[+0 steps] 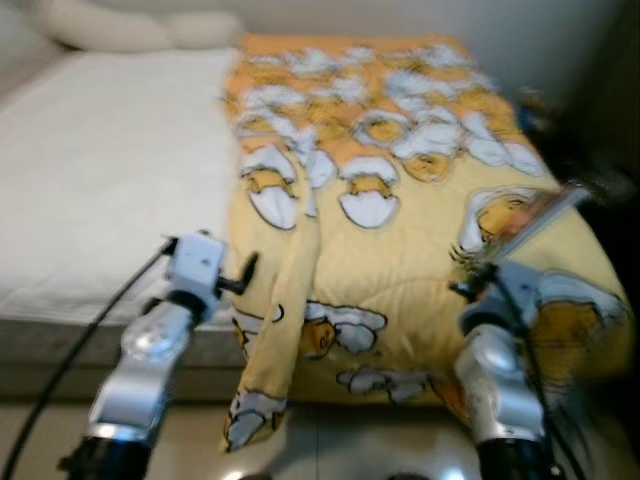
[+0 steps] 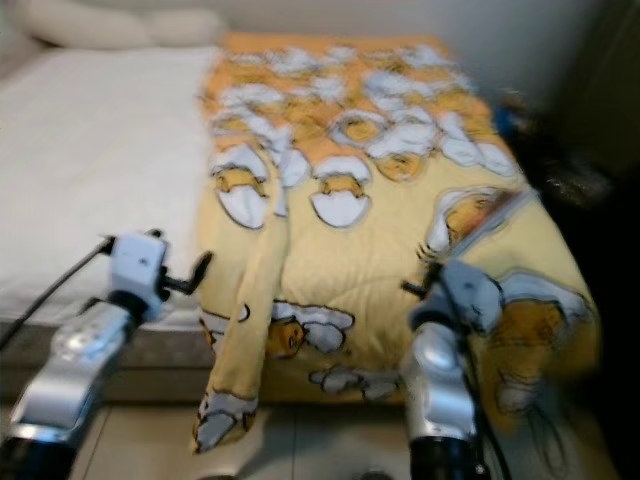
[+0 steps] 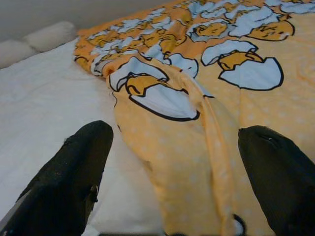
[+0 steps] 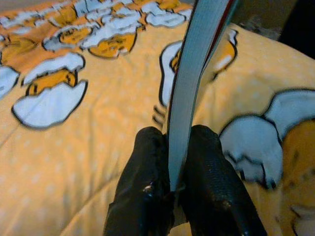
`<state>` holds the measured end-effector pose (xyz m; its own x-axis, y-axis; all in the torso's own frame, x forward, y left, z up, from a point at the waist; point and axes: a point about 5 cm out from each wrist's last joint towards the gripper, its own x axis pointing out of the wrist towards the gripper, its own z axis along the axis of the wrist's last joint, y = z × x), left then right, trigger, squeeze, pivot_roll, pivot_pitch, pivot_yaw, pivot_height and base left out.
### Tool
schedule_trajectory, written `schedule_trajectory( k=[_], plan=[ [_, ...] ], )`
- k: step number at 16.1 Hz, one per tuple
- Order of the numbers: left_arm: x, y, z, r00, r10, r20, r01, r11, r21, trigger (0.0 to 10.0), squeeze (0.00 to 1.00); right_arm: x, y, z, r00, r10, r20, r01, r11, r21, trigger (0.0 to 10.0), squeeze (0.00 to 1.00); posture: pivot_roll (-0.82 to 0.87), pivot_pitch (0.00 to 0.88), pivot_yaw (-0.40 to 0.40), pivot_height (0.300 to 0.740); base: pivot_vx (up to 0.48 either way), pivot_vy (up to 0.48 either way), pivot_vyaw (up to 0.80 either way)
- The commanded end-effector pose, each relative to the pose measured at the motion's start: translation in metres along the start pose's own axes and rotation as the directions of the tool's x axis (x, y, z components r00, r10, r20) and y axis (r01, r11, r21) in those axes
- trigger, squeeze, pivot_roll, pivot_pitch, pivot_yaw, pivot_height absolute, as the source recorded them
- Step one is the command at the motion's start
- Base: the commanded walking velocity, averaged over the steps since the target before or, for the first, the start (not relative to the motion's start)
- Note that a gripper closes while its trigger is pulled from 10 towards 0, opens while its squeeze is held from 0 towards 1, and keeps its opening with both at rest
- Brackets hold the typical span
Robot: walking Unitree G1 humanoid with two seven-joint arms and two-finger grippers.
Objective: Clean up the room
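A yellow blanket (image 1: 400, 200) printed with white and orange egg figures covers the right half of the bed; one fold of it hangs over the front edge toward the floor. My right gripper (image 4: 173, 189) is shut on a thin book (image 4: 197, 73), held edge-on above the blanket's right part; in the left eye view the book (image 1: 535, 220) is blurred. My left gripper (image 3: 172, 187) is open, its black fingers (image 3: 74, 172) wide apart just in front of the hanging fold (image 3: 197, 162) at the bed's front edge.
The bare white mattress (image 1: 100, 170) takes up the bed's left half, with pillows (image 1: 120, 30) at its head. Dark clutter (image 1: 590, 130) stands right of the bed. A pale tiled floor (image 1: 330, 440) lies below the bed's front edge.
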<state>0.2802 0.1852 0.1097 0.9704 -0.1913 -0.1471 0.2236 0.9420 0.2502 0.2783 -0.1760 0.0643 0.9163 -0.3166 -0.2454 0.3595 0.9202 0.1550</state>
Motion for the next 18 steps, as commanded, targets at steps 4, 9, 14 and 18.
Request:
schedule_trajectory(
  k=[4,9,14,18],
  plan=[
    [0.002,-0.005,0.005,1.0,0.005,0.018,-0.005,1.0,-0.012,10.0,0.15,0.003,0.006,0.016,0.998,0.028,0.064,-0.028,1.0,0.007,10.0,0.0,0.09,0.0,0.018,0.74,0.0,0.48,-0.8],
    [0.002,-0.004,0.004,0.999,0.027,0.017,-0.026,0.999,-0.026,10.0,0.15,0.007,0.021,0.037,0.981,0.137,0.137,-0.129,0.99,-0.063,10.0,0.0,0.08,0.0,0.009,0.74,0.0,0.48,-0.15],
    [0.005,-0.005,0.006,0.999,0.034,0.02,-0.033,0.999,-0.029,10.0,0.15,0.009,0.03,0.046,0.965,0.219,0.148,-0.204,0.973,-0.105,10.0,0.0,0.08,0.0,0.009,0.74,0.0,0.48,0.0],
    [0.005,0.0,0.005,0.999,0.043,0.017,-0.043,0.999,-0.026,10.0,0.15,0.01,0.033,0.045,0.963,0.226,0.146,-0.212,0.971,-0.11,10.0,0.0,0.08,0.0,0.008,0.74,0.0,0.48,0.0]
  ],
)
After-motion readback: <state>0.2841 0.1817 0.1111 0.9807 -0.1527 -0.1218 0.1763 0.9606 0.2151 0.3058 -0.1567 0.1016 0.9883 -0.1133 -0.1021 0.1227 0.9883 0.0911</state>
